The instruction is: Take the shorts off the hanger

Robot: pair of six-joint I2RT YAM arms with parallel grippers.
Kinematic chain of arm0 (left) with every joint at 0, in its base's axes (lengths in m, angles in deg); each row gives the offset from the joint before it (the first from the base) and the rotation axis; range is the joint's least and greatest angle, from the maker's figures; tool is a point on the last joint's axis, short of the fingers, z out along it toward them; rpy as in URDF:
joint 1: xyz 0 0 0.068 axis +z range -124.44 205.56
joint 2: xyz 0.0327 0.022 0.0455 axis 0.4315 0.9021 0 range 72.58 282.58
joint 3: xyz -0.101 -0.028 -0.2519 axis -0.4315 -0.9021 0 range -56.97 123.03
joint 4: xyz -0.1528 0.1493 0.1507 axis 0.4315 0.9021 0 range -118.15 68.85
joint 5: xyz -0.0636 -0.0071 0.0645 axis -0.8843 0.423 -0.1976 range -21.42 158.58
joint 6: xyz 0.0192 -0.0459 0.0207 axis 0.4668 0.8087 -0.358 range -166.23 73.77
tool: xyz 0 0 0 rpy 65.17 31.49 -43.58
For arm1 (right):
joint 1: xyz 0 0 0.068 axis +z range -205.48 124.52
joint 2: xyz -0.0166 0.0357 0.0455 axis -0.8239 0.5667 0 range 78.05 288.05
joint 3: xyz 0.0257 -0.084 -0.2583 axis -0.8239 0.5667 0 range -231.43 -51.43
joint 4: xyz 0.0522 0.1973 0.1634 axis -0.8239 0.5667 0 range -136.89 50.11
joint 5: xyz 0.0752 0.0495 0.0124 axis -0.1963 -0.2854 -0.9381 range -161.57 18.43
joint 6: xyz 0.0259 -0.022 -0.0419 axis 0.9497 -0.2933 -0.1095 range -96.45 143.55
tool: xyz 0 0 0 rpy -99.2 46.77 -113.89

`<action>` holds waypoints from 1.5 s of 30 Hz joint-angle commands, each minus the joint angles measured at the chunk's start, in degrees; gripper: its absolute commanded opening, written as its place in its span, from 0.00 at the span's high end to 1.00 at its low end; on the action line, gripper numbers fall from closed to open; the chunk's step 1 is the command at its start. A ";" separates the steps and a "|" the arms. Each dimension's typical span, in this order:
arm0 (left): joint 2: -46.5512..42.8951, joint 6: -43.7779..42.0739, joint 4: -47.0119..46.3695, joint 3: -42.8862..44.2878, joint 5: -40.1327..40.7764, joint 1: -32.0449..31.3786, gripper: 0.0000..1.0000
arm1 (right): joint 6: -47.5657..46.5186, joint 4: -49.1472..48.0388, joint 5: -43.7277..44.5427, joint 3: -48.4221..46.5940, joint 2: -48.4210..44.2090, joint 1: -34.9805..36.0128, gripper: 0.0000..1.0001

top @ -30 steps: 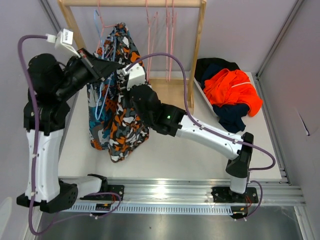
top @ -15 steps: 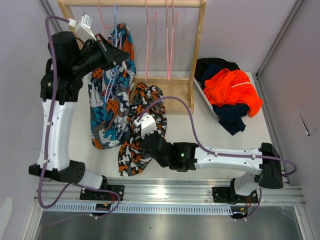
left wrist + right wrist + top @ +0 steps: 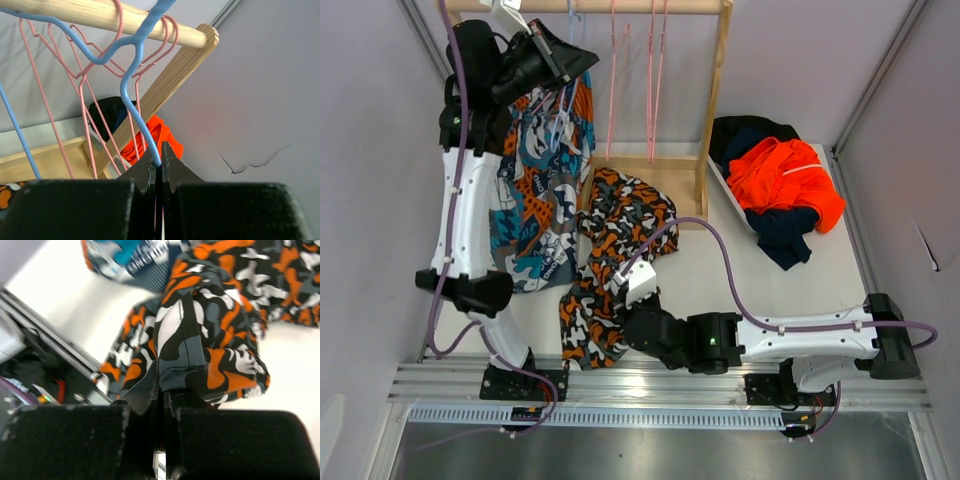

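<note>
The left gripper is raised close under the wooden rail, its fingers pressed together on the wire of a blue hanger. From the pinch the wire climbs up and forward, and its hook reaches the rail. Pink hangers hang on the same rail just beyond the fingertips.

Under this gripper hang the teal shorts. The blue wire crosses their upper part. Their long axis runs straight down from the gripper to the table, top end at the hanger and legs pointing down. The arm hides their left edge.

To the right of them lie the camo shorts, stretched out on the table. Their long axis runs from the foot of the rack post to the near edge, slanting slightly left as it comes. The near end lies left of the right gripper, which sits low over the table with its fingers closed on a seamed fold of this fabric. The rest of the cloth spreads away ahead of the fingertips, and the teal hem shows beyond it on the left.

Far to the right of that gripper and well apart, past the post, three pairs lie in a heap. The orange shorts are on top, the navy shorts stick out at the near side, and the black shorts show at the far side.
</note>
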 commanded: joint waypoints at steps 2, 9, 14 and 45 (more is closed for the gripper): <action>5.03 3.63 -10.31 1.77 -1.41 1.56 1.00 | 3.90 1.97 3.92 0.81 -4.09 0.28 1.00; 11.01 5.30 -11.74 1.42 -1.67 2.61 1.00 | -1.79 5.40 11.56 -1.65 -12.26 2.75 1.00; 6.80 4.25 -12.71 -6.84 -1.75 2.52 0.89 | -9.09 7.77 16.49 -5.86 -15.70 -0.93 1.00; -38.04 -15.88 -3.75 -48.43 8.17 2.61 0.01 | -16.67 -9.14 -32.70 -63.28 28.06 -85.49 1.00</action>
